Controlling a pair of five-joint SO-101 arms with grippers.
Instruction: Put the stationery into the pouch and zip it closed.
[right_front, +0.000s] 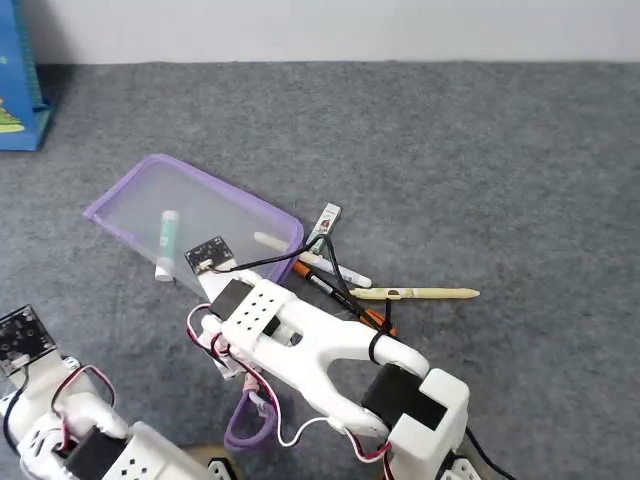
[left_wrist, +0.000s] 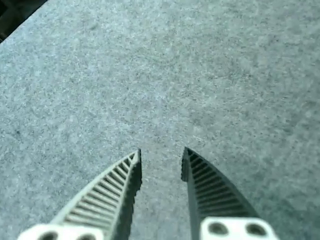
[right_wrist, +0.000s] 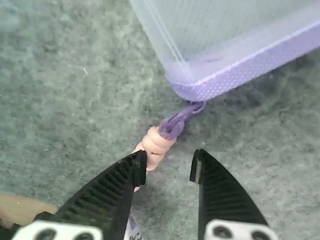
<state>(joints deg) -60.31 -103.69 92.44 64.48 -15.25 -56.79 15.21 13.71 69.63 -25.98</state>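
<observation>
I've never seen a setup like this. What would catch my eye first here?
A translucent plastic pouch with purple edging lies on the grey felt table, a white and green tube in or on it. A long beige pen lies on the felt nearby. The open right gripper hangs by the pouch's peach bead pull on its purple cord.

Near edge of pouch (right_front: 220, 213) hidden under right arm (right_front: 320, 345), orange pen (right_front: 303, 270) partly covered by it
</observation>
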